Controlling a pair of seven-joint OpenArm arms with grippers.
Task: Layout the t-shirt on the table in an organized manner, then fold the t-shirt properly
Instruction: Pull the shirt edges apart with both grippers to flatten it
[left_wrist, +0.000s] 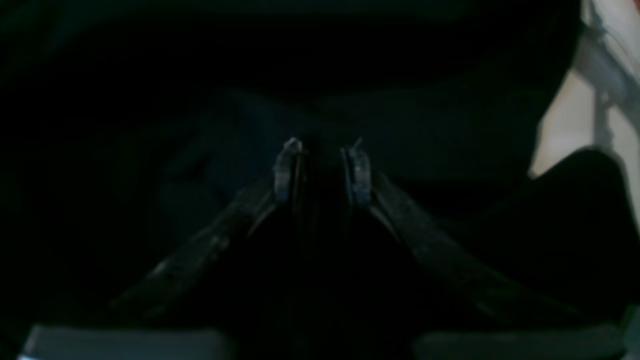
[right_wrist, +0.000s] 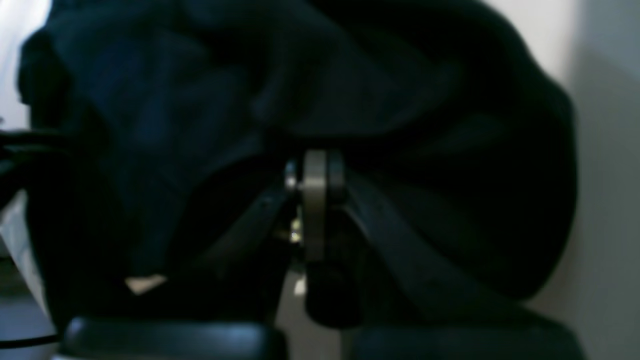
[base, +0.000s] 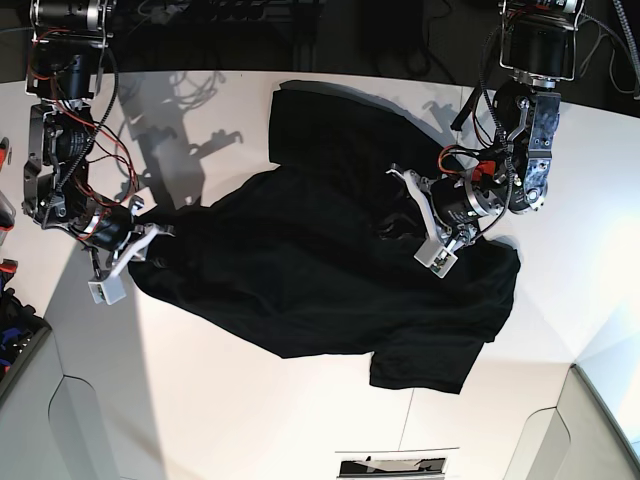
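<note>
Black shirt (left_wrist: 400, 115) is under the part-open, empty left gripper (left_wrist: 321, 150) fingers — and gripped by the right gripper (right_wrist: 315, 175) — over the table (base: 250, 400).

Bare desk (base: 250, 400) lay open along the near side. The spread t-shirt (base: 300, 260) covered the middle, between both arms at its edges.

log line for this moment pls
phase: spreading | t-shirt: rumpled on table | left gripper: part open, empty | right gripper: pinching cloth
</note>
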